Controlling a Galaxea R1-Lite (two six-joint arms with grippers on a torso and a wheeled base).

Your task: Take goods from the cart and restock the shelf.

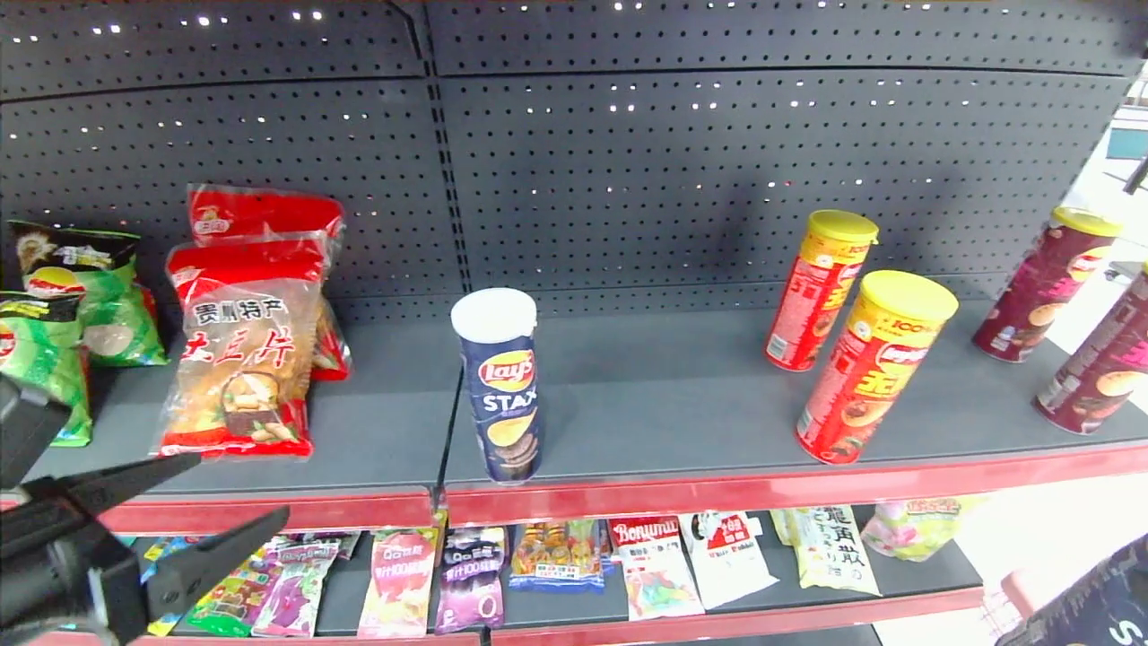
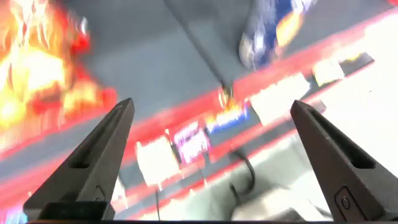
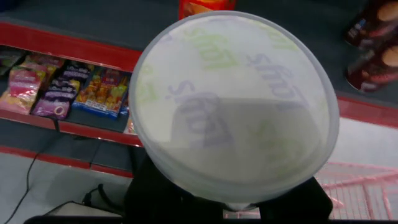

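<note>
A chip can with a translucent white lid (image 3: 233, 102) stands end-on before the right wrist camera, held by my right gripper (image 3: 230, 196), whose dark body shows beneath it. Its dark blue side (image 1: 1085, 601) shows at the head view's lower right corner. On the grey shelf (image 1: 664, 395) a matching blue can (image 1: 504, 386) stands upright near the front edge. My left gripper (image 1: 242, 489) hangs open and empty below the shelf's front lip at the left; between its fingers the left wrist view (image 2: 211, 106) catches the red shelf edge.
Two red cans (image 1: 874, 368) and two maroon cans (image 1: 1040, 283) stand to the right on the shelf. Red snack bags (image 1: 247, 359) and green chip bags (image 1: 63, 305) stand at the left. Candy packets (image 1: 556, 556) line the lower shelf. A pink cart (image 3: 367, 186) is below.
</note>
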